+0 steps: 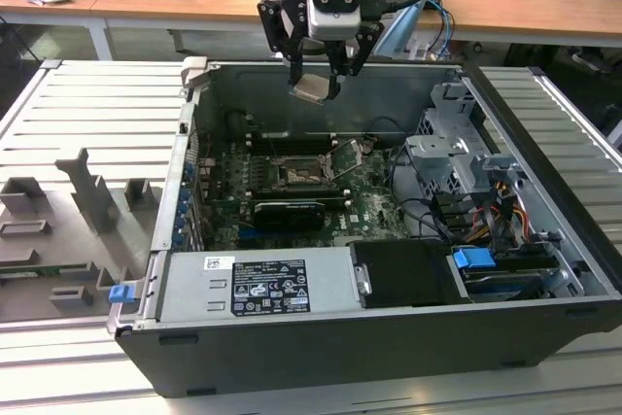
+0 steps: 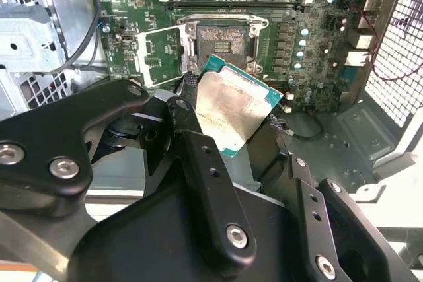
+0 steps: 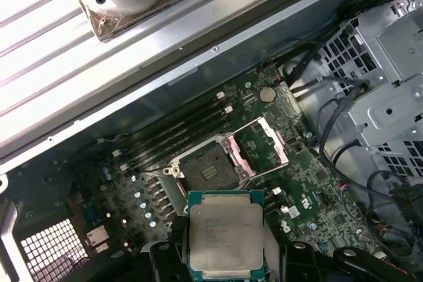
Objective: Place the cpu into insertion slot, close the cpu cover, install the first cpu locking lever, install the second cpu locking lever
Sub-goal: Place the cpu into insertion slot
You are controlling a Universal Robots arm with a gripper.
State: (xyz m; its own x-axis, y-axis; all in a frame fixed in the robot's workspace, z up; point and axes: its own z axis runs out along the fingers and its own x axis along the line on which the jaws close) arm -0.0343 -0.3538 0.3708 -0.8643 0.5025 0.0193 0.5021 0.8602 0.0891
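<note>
Green-rimmed, silvery-beige flat square cpu (image 3: 225,232) is pinched in the jaws, tilted, hanging well above the board. Silver-rimmed dark square insertion slot (image 3: 210,171) sits bare, and the silvery metal-frame cpu cover (image 3: 277,143) is flipped open right beside it.

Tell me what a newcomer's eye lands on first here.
In the exterior view, the gripper holds the cpu tilted above the open computer case. Inside, on the green motherboard, the insertion slot lies bare, with the cpu cover standing open on the exterior view's right of it.
</note>
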